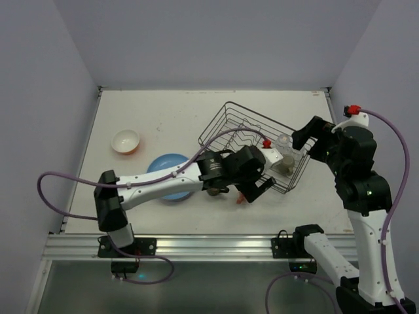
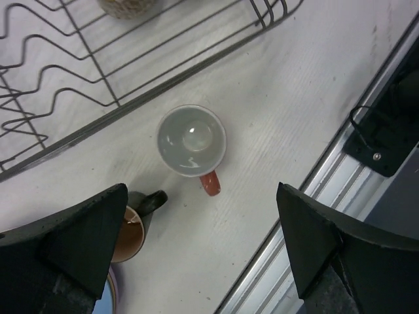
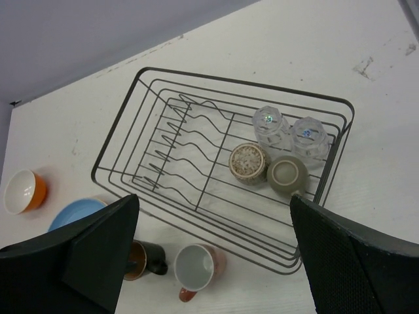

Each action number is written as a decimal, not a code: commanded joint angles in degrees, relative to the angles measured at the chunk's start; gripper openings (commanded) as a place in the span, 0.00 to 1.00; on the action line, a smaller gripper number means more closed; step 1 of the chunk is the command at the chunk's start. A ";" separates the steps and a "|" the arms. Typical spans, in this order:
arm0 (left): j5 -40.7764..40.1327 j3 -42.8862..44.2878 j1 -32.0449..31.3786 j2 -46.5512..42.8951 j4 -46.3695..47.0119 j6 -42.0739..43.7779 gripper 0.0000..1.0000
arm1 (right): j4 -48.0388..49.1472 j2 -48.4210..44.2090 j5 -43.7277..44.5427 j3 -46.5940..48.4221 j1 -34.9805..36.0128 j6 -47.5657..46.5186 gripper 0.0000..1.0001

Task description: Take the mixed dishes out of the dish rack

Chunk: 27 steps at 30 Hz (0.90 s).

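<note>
The black wire dish rack (image 1: pixel 213 122) stands at centre right and shows in full in the right wrist view (image 3: pixel 236 84). In its right end are two clear glasses (image 3: pixel 270 124) (image 3: pixel 309 136) and two small cups bottom up, one speckled (image 3: pixel 249 162) and one olive (image 3: pixel 288 175). A pink mug (image 2: pixel 192 140) stands upright on the table just outside the rack's near side, and a brown mug (image 2: pixel 127 229) stands to its left. My left gripper (image 2: pixel 203 252) is open and empty above the pink mug. My right gripper (image 3: pixel 216 258) is open and empty, high above the rack's right end (image 1: pixel 304 140).
An orange bowl (image 1: pixel 126 141) and a light blue plate (image 1: pixel 169 175) sit on the table left of the rack. The metal rail (image 2: pixel 340 170) runs along the table's near edge, close to the pink mug. Walls close off the left, back and right sides.
</note>
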 commanded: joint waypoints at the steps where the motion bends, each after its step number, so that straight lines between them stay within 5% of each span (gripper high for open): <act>1: -3.39 -4.51 2.79 -8.64 5.58 -4.26 1.00 | -0.75 4.82 -2.34 3.03 -1.92 0.61 0.99; 9: -14.82 -20.07 13.34 -28.33 10.42 -12.02 1.00 | 1.10 20.20 -5.87 0.30 -1.39 -3.69 0.96; 21: -19.39 -31.07 13.70 -42.40 4.71 -9.12 1.00 | 0.48 45.25 -0.96 5.66 3.97 -10.37 0.96; 27: -19.48 -38.72 13.70 -49.36 6.46 -7.19 1.00 | 2.85 50.19 0.80 6.19 4.14 -11.16 0.95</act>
